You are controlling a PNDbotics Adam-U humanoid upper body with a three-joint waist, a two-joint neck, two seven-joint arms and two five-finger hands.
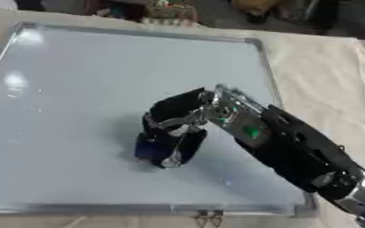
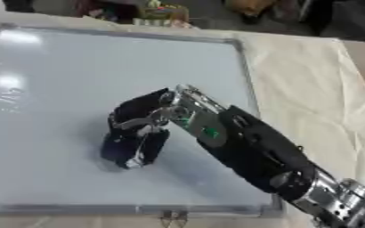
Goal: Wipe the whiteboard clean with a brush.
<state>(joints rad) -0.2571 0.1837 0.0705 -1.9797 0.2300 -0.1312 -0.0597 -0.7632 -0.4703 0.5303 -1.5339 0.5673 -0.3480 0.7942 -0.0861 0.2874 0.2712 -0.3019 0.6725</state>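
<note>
Black right hand (image 1: 172, 133) curls its fingers round a dark brush (image 1: 151, 149) on the whiteboard (image 1: 76, 80)

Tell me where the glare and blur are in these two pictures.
Left eye view: bright glare patches on the whiteboard near its far-left corner and left edge. Right eye view: the same glare; the right hand is soft and smeared, with a faint shadow beneath it.

One whiteboard (image 1: 76, 80), one hand (image 1: 174, 129), perhaps one dark brush (image 1: 151, 149) within it.
</note>
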